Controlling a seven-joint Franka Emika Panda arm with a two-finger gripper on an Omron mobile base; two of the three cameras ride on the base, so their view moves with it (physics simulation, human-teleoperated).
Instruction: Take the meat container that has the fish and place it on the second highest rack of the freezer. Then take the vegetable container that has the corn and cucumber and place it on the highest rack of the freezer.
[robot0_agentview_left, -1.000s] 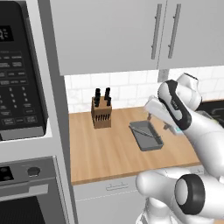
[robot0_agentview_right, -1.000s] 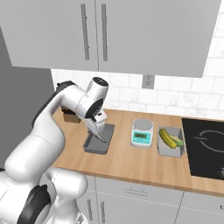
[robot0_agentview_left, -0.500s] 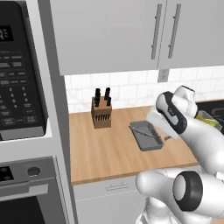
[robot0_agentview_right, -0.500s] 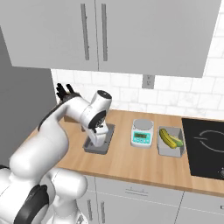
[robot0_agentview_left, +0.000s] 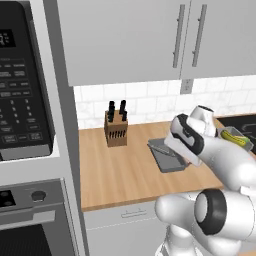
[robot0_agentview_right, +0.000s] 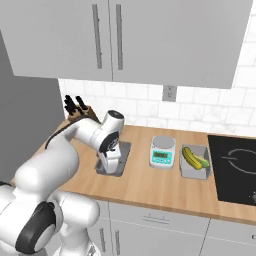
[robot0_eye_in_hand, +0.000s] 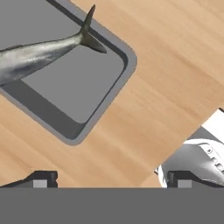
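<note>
- The tool points down at the wooden table; its two dark fingertips stand wide apart near the bottom corners of the hand view, with bare wood grain between them and nothing held.
- In the right base view the tool hangs over the near end of the meat container; the arm hides most of that tray, and whether the tips touch it cannot be told.
- In the hand view the meat container sits toward 10 o'clock: a shallow dark-grey rectangle with rounded corners and sloping sides, cut off at the top and left edges.
- The fish lies in it, slim, silvery, with a dark forked tail toward 1 o'clock; its head is cut off.
- The vegetable container, a pale tray, stands well apart at 3 o'clock from the fish tray, past a small scale; the corn and cucumber lie side by side.
- A wooden knife block stands by the tiled wall.
</note>
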